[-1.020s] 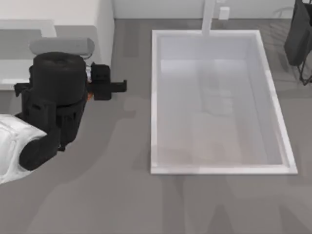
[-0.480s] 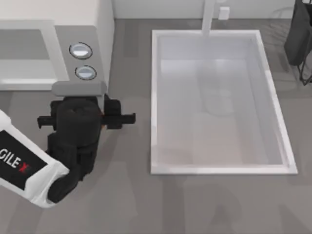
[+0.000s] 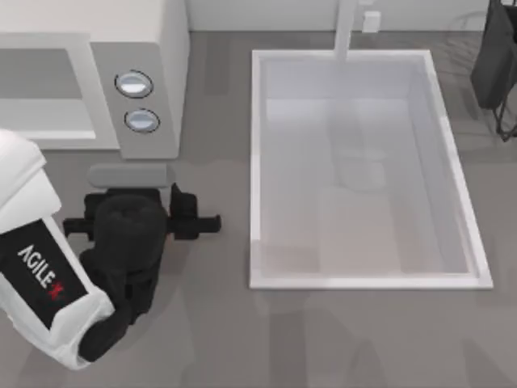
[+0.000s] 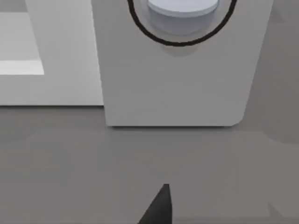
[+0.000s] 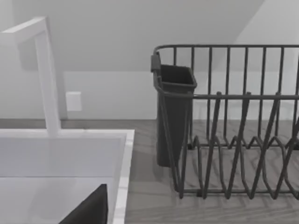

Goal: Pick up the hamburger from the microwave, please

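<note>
The white microwave (image 3: 153,32) stands at the table's back left, its grey panel (image 3: 121,101) bearing two silvery knobs. In the left wrist view the panel's lower corner (image 4: 177,88) and one knob (image 4: 182,7) appear close ahead. My left gripper (image 3: 129,202) hovers over the bare table just in front of that panel, its black body covering whatever is beneath it. The hamburger is hidden. A dark part of my right gripper (image 5: 88,210) shows over the sink's basin in the right wrist view.
A large white sink basin (image 3: 363,65) with a faucet (image 3: 346,28) fills the middle and right of the table. A dark wire dish rack (image 5: 233,140) with a black cup (image 5: 174,112) stands at the back right. Open grey tabletop lies along the front.
My left arm has drawn back out of the microwave towards the table's front, uncovering both knobs. A thin orange sliver that showed beside the gripper earlier is hidden now.
</note>
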